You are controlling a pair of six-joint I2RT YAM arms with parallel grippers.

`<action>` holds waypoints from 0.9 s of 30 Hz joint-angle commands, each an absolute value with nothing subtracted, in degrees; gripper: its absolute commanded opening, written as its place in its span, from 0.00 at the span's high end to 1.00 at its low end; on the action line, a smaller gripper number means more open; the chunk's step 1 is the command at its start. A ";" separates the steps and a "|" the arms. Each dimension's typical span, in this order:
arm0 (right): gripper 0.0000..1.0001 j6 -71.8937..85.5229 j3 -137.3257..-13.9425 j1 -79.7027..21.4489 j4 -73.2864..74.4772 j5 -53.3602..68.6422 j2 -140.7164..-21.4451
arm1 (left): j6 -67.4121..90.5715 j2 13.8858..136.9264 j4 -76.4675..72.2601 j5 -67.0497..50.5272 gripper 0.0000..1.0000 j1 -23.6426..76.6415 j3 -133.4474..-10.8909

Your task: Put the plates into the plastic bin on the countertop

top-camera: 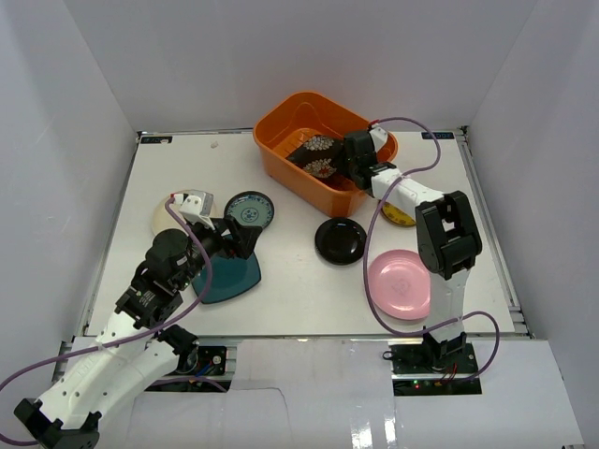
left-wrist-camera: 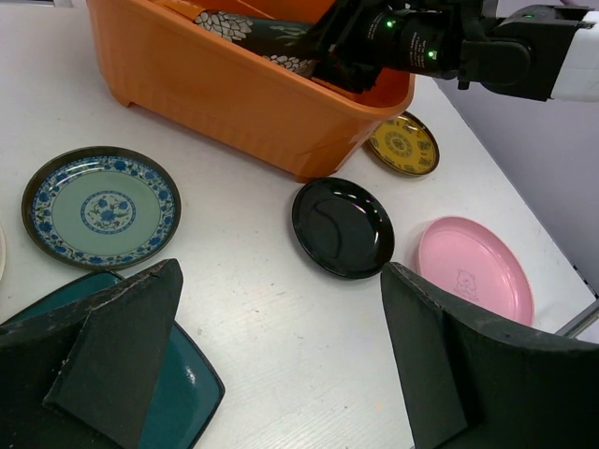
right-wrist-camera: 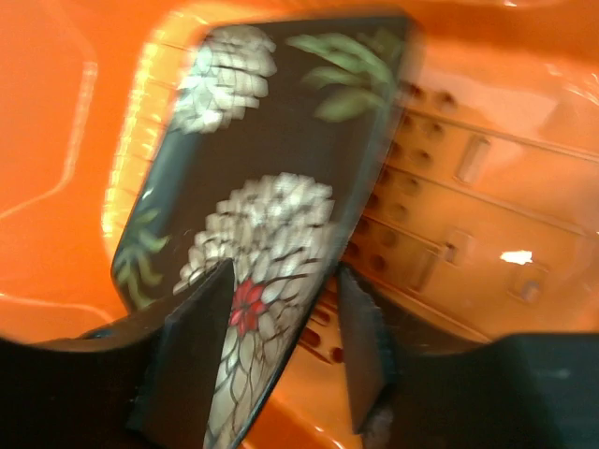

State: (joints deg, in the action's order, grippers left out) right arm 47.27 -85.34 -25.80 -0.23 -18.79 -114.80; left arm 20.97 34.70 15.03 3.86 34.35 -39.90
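1. Since the dark floral square plate (right-wrist-camera: 271, 140) sits tilted inside the orange plastic bin (left-wrist-camera: 215, 94), over its slotted floor, the right claw (right-wrist-camera: 284, 276) needs no firm hold. Its jaws stand parted on either side of the plate's lower edge, seemingly not clamping it.
2. The left claw (left-wrist-camera: 281, 273) is spread wide and empty above the teal square plate (top-camera: 234, 276), idle and pointing nearly level.
3. There are seven plates in all, with one in the single bin.
4. Six plates lie on the white surface (top-camera: 290, 290):
   - cream (top-camera: 159, 217)
   - teal-patterned round (left-wrist-camera: 101, 208)
   - the teal square
   - glossy black (left-wrist-camera: 342, 226)
   - pink (left-wrist-camera: 474, 268)
   - yellow-patterned (left-wrist-camera: 402, 143)
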 commanded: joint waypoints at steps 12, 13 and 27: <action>0.11 29.55 -89.75 -30.93 -3.17 -28.83 -102.94 | 20.48 34.98 14.68 3.51 0.02 34.72 -41.04; 0.11 27.18 -88.78 -32.07 -2.56 -26.13 -101.70 | 20.39 34.98 14.85 4.04 0.02 34.63 -41.04; 0.39 36.99 -57.92 -51.58 -21.52 13.88 -97.01 | 21.45 32.08 16.96 17.93 0.02 32.26 -41.93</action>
State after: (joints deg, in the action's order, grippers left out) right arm 32.18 -59.83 -51.05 -12.86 5.85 -94.30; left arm 21.06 33.82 16.73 13.37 32.99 -40.14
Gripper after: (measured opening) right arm 0.570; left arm 0.976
